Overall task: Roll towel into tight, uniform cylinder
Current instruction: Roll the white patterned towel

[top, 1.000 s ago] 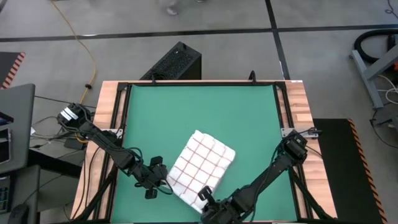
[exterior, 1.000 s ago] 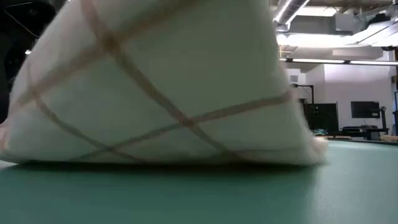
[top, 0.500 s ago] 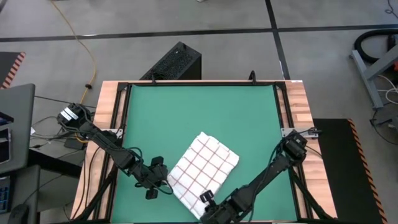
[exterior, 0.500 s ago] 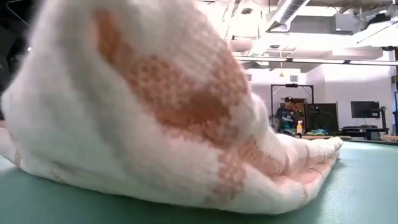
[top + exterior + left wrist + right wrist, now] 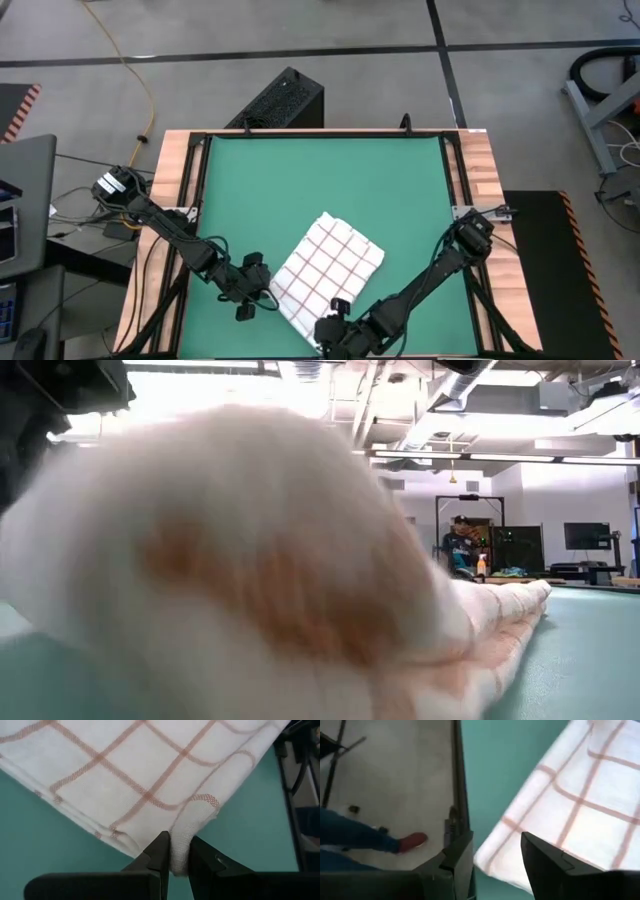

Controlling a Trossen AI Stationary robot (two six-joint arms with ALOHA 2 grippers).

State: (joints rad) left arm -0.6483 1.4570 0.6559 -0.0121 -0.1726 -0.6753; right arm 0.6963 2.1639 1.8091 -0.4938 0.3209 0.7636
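While left hand (image 5: 179, 854) pinches towel (image 5: 328, 267), right hand (image 5: 496, 851) gapes.

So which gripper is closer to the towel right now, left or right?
Left. The left gripper is pinching a corner of the towel, so it touches it. The right gripper is open at the towel's near edge, with the cloth beyond its fingers, not gripped.

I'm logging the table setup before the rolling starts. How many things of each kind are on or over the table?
Towel: 1
Green mat: 1
Grippers: 2, left gripper pinching a towel corner, right gripper with open fingers at the towel's near edge
Total: 4
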